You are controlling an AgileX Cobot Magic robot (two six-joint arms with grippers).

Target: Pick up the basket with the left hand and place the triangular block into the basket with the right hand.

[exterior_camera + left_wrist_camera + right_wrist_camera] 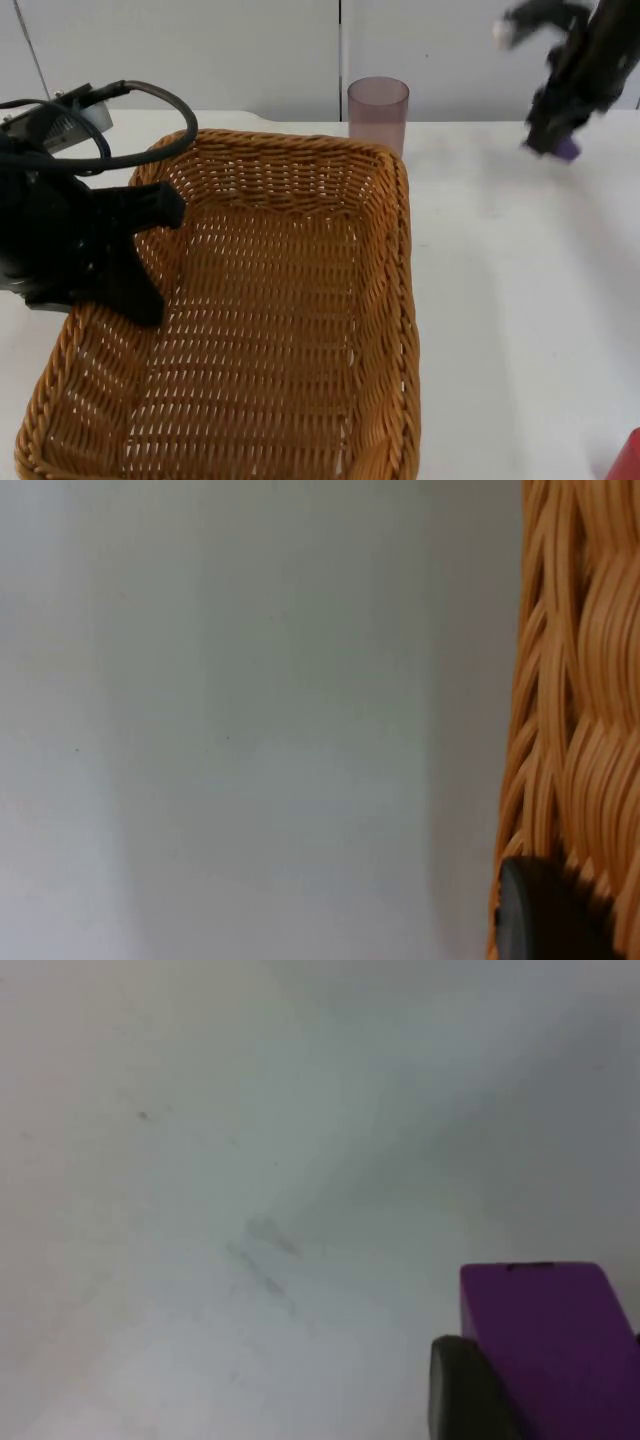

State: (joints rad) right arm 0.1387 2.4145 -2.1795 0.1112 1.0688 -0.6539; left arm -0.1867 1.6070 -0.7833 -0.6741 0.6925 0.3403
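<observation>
The basket [280,310], a large wicker tray of orange-brown weave, is the landmark here: it takes up the middle of the white table [520,300] in the top view, its long sides running away from the camera. The left gripper [140,255] sits at the basket's left rim, one black finger reaching over the edge into the inside and the other outside it, clamped on the rim. In the left wrist view the woven wall [580,700] runs just beside a black fingertip [540,910], pressed against it, with bare table beyond.

Just behind the basket's far right corner stands a translucent purple cup [378,110], upright, near the grey wall [200,50] and close to the rim; whether it touches the weave cannot be told.

The right gripper [556,140] hangs well to the right of the basket and of the cup, above the far part of the table. It grips a small purple block [567,150], which shows at its tip. In the right wrist view the block [545,1345] lies against a black fingertip [465,1390], above bare table, so the block is well apart from the basket and outside it.

At the near right edge of the table, well right of the basket, part of a red thing [627,460] can be seen
</observation>
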